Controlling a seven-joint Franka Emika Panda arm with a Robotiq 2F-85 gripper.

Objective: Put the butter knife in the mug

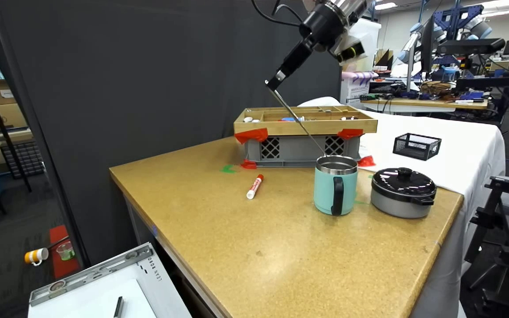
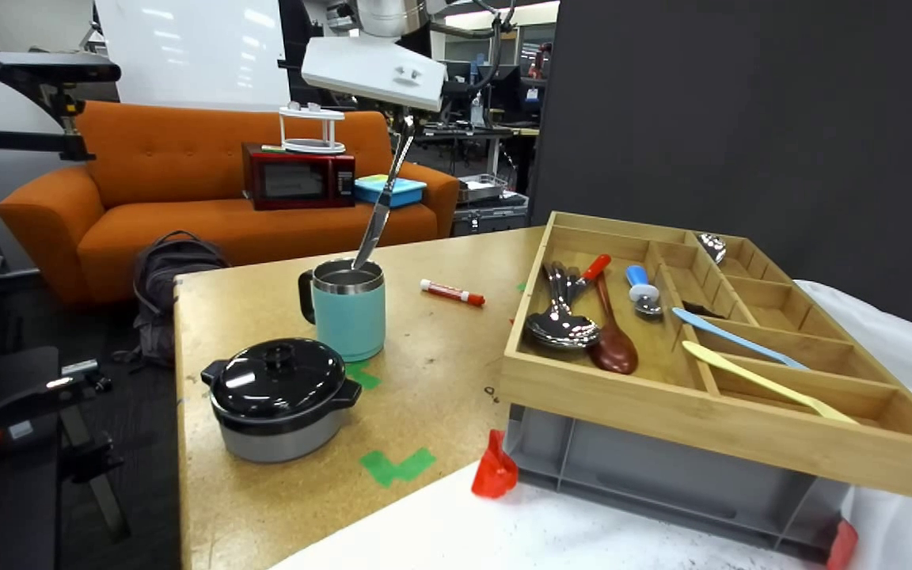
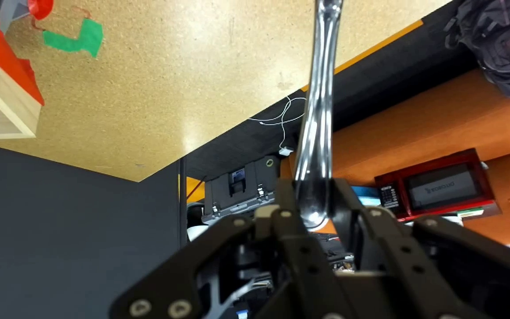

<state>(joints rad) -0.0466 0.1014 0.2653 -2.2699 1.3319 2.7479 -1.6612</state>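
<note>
Pinching the butter knife point(image 2: 385, 195) by the end of its handle, the Robotiq gripper point(image 3: 311, 191) is closed as far as the metal between its fingers allows, presumably so that the whole blade is free to enter the teal mug point(image 1: 324, 190) first. The knife slants, blade down, its tip at the mug's mouth; whether it is below the steel rim or just over it I cannot tell. The mug stands upright on the tan tabletop point(image 1: 219, 238), which suits a drop from above, between the lidded casserole pot point(image 2: 274, 396), near it, and the red-and-white marker point(image 1: 255, 187), farther off. With that tilt, the knife probably wants steepening before release, lest it catch the rim and tip out.
</note>
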